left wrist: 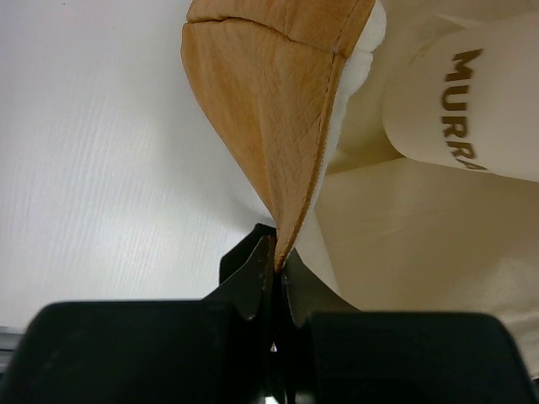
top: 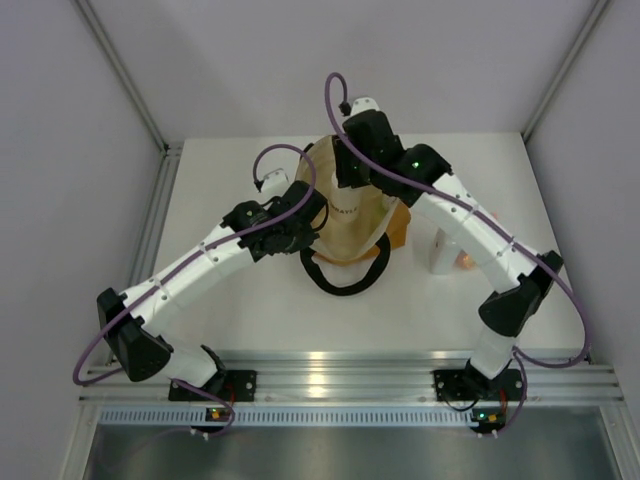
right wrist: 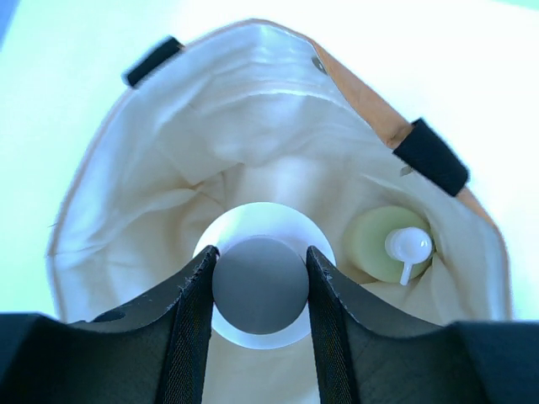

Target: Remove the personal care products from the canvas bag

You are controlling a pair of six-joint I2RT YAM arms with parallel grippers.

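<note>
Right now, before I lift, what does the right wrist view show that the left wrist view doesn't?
Only the right wrist view: the right claw closed on the grey cap of the white bottle, the yellow-green bottle beside it, and a black handle. Only the left wrist view: the left claw pinching the canvas bag by its orange rim, the table, and MURRA lettering on a white container. Both: the bag's cream lining.
</note>
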